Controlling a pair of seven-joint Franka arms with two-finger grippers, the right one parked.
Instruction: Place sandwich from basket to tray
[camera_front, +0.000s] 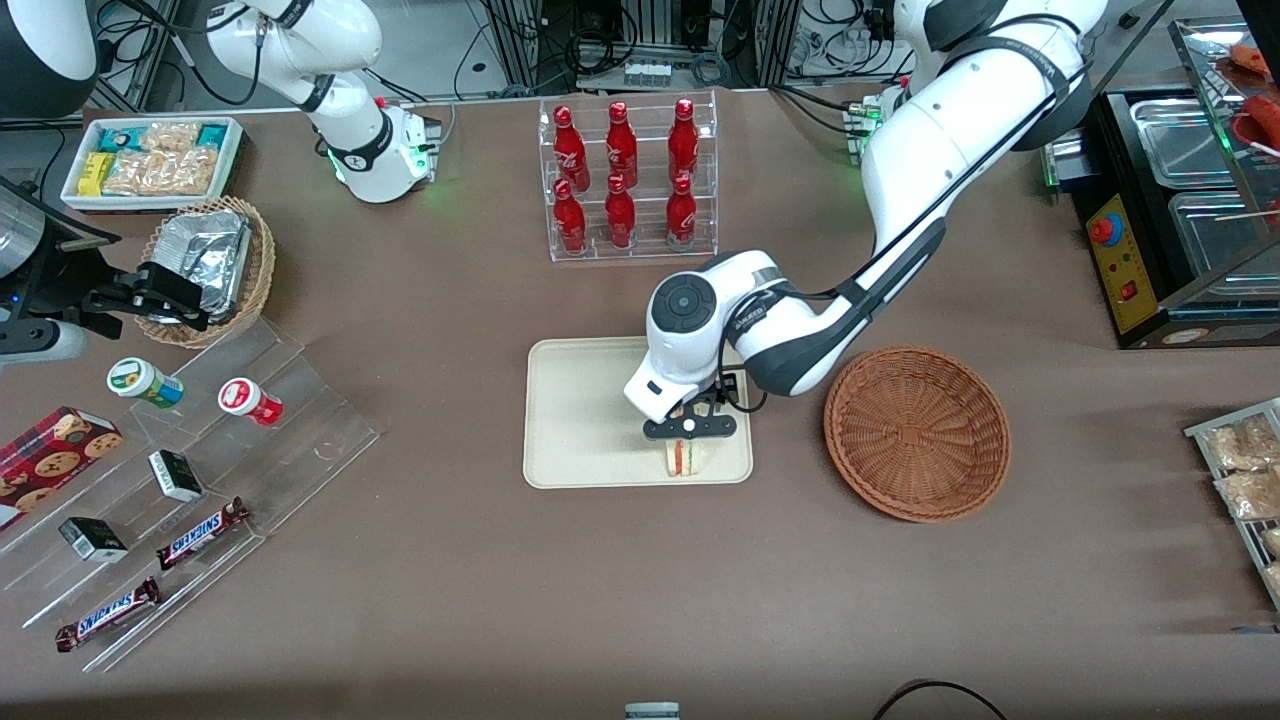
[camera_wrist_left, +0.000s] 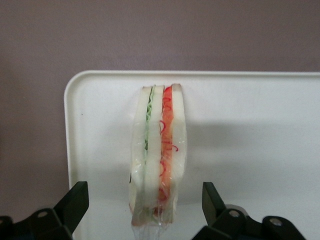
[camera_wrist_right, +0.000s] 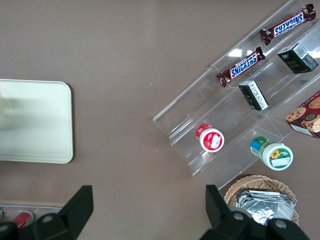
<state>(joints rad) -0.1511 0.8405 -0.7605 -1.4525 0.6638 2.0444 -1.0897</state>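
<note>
The sandwich (camera_front: 684, 457) is a clear-wrapped wedge of white bread with red and green filling. It stands on edge on the cream tray (camera_front: 580, 420), near the tray's rim nearest the front camera. My left gripper (camera_front: 690, 428) hovers just above it. In the left wrist view the sandwich (camera_wrist_left: 157, 155) stands on the tray (camera_wrist_left: 250, 125) between the black fingers (camera_wrist_left: 75, 202), which are spread wide and do not touch it. The gripper (camera_wrist_left: 144, 200) is open. The reddish-brown wicker basket (camera_front: 917, 432) sits beside the tray, toward the working arm's end, with nothing in it.
A clear rack of red bottles (camera_front: 625, 180) stands farther from the front camera than the tray. A clear stepped shelf with candy bars and cups (camera_front: 200, 480), a tan basket of foil packets (camera_front: 210, 265) and a white snack bin (camera_front: 150, 160) lie toward the parked arm's end.
</note>
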